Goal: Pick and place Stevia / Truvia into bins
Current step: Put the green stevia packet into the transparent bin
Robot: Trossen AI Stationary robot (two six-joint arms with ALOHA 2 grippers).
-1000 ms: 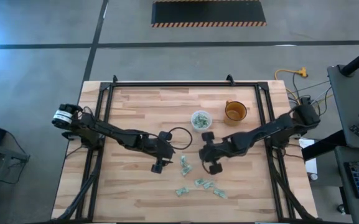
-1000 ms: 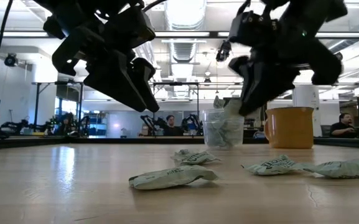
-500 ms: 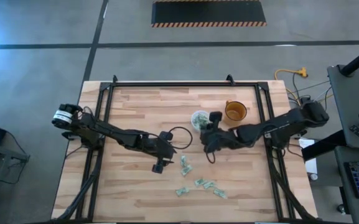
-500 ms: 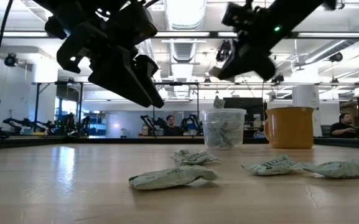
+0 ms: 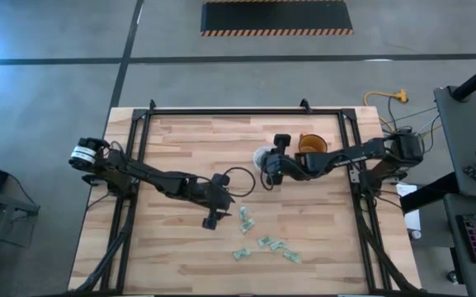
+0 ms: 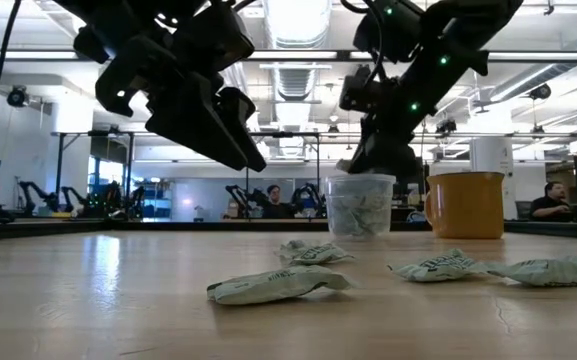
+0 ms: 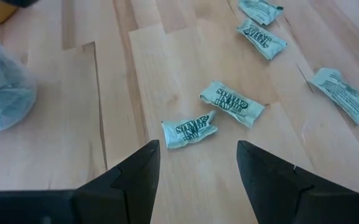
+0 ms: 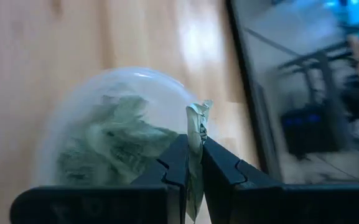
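Your right gripper (image 8: 192,163) pinches one sachet (image 8: 198,134) over the clear cup (image 5: 263,157) at frame centre — release off the rim and it drops outside — while your left gripper (image 7: 195,163), half open, hovers over loose sachets (image 7: 190,129) lower down.

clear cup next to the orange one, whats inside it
The clear cup holds crumpled green-and-white Stevia sachets, piled too densely to count. The right pincer grips another sachet above it.
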